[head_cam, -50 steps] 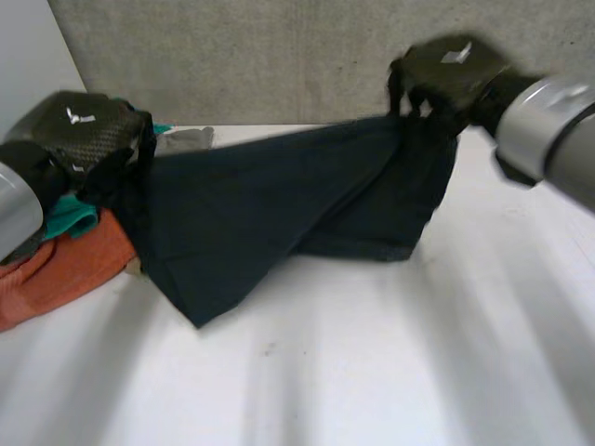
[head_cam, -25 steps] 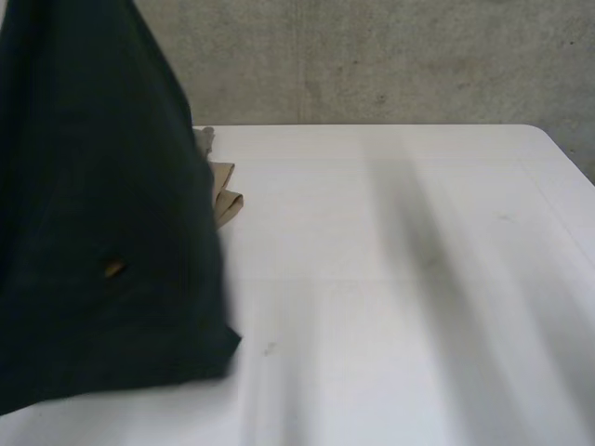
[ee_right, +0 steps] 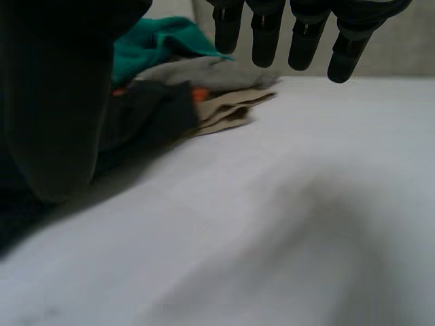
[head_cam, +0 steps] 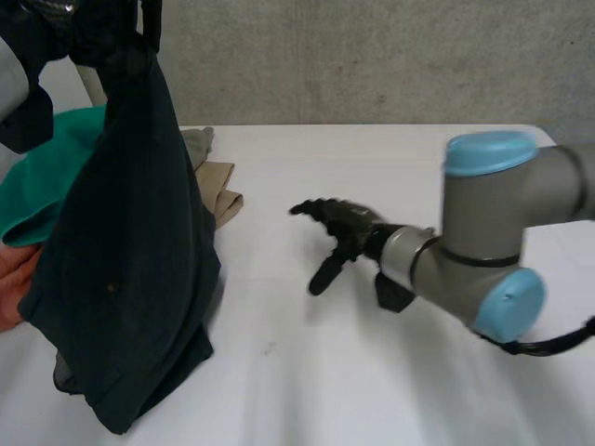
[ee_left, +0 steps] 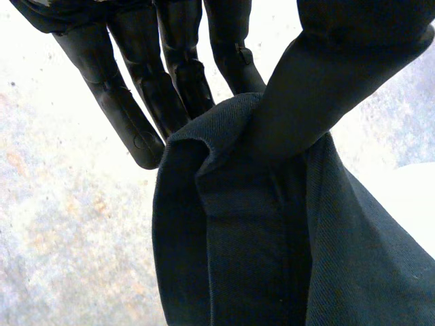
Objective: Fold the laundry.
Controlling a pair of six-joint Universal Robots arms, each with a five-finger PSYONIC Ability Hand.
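Overhead, the left hand (ee_left: pixel 170 61) pinches a fold of the dark navy garment (head_cam: pixel 130 260) between thumb and fingers. The cloth hangs below it, lower end reaching the white bench (head_cam: pixel 372 372). Well apart, the right hand (head_cam: pixel 337 228) hovers empty, fingers (ee_right: pixel 299 41) relaxed, with a green cloth (head_cam: pixel 42 186) and a beige cloth (head_cam: pixel 218 190) beyond its fingertips.

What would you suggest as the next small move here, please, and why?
Probably bring the right hand across to pinch the lower edge of the dark garment. The left hand alone pinches its top, so it hangs bunched, its bottom reaching the table, while the right hand is open and empty.
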